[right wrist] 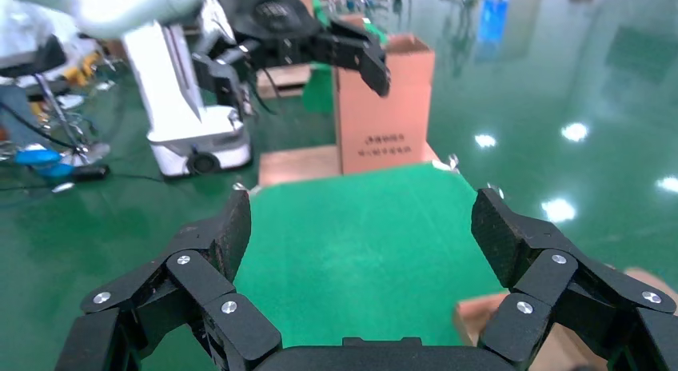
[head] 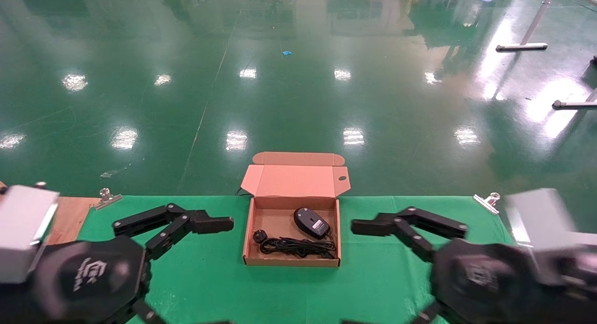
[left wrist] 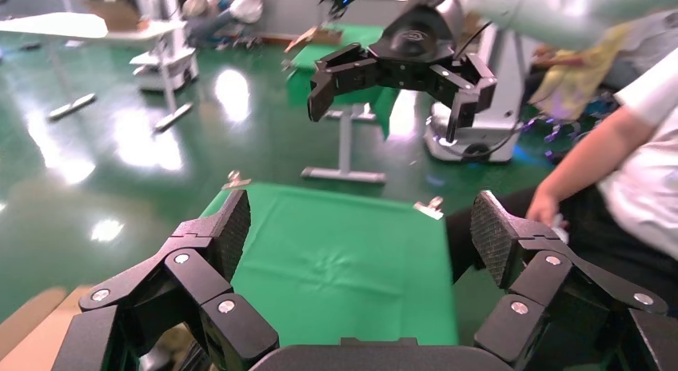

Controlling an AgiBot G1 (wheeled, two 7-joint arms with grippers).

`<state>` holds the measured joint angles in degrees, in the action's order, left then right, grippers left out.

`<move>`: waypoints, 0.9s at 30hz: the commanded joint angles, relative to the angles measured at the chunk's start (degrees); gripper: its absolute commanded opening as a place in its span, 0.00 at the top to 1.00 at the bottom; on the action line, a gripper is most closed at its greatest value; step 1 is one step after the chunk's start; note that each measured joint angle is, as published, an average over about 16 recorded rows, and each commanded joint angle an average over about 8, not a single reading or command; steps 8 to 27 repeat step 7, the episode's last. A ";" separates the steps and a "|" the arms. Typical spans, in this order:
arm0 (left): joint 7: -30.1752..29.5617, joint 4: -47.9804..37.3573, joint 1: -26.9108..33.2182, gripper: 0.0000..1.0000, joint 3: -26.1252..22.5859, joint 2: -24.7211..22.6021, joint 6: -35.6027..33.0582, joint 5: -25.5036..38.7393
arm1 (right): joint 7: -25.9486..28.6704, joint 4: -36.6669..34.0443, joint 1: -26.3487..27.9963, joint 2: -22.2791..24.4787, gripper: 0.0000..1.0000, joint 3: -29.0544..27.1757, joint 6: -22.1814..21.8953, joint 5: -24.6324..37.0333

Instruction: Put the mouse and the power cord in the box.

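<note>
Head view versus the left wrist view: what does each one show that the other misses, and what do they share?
Only the head view shows the whole box, lid open, with the mouse and the power cord already inside. Only the left wrist view shows a person's arm beside the table. Both show the green cloth, the left claw and the right claw, each open and holding nothing.

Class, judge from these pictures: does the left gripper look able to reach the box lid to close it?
Probably yes. The left gripper is open beside the box, and the lid stands open behind it with nothing between them.
</note>
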<state>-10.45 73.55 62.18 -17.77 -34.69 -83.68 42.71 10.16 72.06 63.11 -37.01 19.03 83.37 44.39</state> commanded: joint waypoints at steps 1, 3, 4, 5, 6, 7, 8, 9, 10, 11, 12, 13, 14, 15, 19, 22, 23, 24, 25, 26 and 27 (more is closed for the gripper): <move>-0.24 0.01 -0.53 0.00 1.58 -0.28 -1.84 -0.73 | 0.42 1.13 -1.15 1.48 0.00 -2.25 1.74 -1.88; -0.32 0.00 -0.74 0.00 2.28 -0.38 -2.69 -1.02 | 0.64 1.86 -1.87 2.42 0.00 -3.72 2.85 -3.12; -0.33 0.00 -0.79 0.00 2.47 -0.41 -2.94 -1.09 | 0.71 2.11 -2.13 2.75 0.00 -4.23 3.24 -3.54; -0.34 0.00 -0.82 0.00 2.57 -0.42 -3.07 -1.13 | 0.75 2.25 -2.27 2.92 0.00 -4.51 3.45 -3.78; -0.34 0.00 -0.85 0.00 2.71 -0.44 -3.24 -1.17 | 0.78 2.38 -2.39 3.09 0.00 -4.77 3.65 -3.99; -0.35 -0.01 -0.90 0.00 2.90 -0.46 -3.49 -1.23 | 0.83 2.59 -2.60 3.35 0.00 -5.20 3.97 -4.35; -0.35 -0.01 -0.90 0.00 2.90 -0.46 -3.49 -1.23 | 0.83 2.59 -2.60 3.35 0.00 -5.20 3.97 -4.35; -0.35 -0.01 -0.90 0.00 2.90 -0.46 -3.49 -1.23 | 0.83 2.59 -2.60 3.35 0.00 -5.20 3.97 -4.35; -0.35 -0.01 -0.90 0.00 2.90 -0.46 -3.49 -1.23 | 0.83 2.59 -2.60 3.35 0.00 -5.20 3.97 -4.35; -0.35 -0.01 -0.90 0.00 2.90 -0.46 -3.49 -1.23 | 0.83 2.59 -2.60 3.35 0.00 -5.20 3.97 -4.35; -0.35 -0.01 -0.90 0.00 2.90 -0.46 -3.49 -1.23 | 0.83 2.59 -2.60 3.35 0.00 -5.20 3.97 -4.35; -0.35 -0.01 -0.90 0.00 2.90 -0.46 -3.49 -1.23 | 0.83 2.59 -2.60 3.35 0.00 -5.20 3.97 -4.35; -0.35 -0.01 -0.90 0.00 2.90 -0.46 -3.49 -1.23 | 0.83 2.59 -2.60 3.35 0.00 -5.20 3.97 -4.35; -0.35 -0.01 -0.90 0.00 2.90 -0.46 -3.49 -1.23 | 0.83 2.59 -2.60 3.35 0.00 -5.20 3.97 -4.35; -0.35 -0.01 -0.90 0.00 2.90 -0.46 -3.49 -1.23 | 0.83 2.59 -2.60 3.35 0.00 -5.20 3.97 -4.35; -0.35 -0.01 -0.90 0.00 2.90 -0.46 -3.49 -1.23 | 0.83 2.59 -2.60 3.35 0.00 -5.20 3.97 -4.35; -0.35 -0.01 -0.90 0.00 2.90 -0.46 -3.49 -1.23 | 0.83 2.59 -2.60 3.35 0.00 -5.20 3.97 -4.35; -0.35 -0.01 -0.90 0.00 2.90 -0.46 -3.49 -1.23 | 0.83 2.59 -2.60 3.35 0.00 -5.20 3.97 -4.35; -0.35 -0.01 -0.90 0.00 2.90 -0.46 -3.49 -1.23 | 0.83 2.59 -2.60 3.35 0.00 -5.20 3.97 -4.35; -0.35 -0.01 -0.90 0.00 2.90 -0.46 -3.49 -1.23 | 0.83 2.59 -2.60 3.35 0.00 -5.20 3.97 -4.35; -0.35 -0.01 -0.90 0.00 2.90 -0.46 -3.49 -1.23 | 0.83 2.59 -2.60 3.35 0.00 -5.20 3.97 -4.35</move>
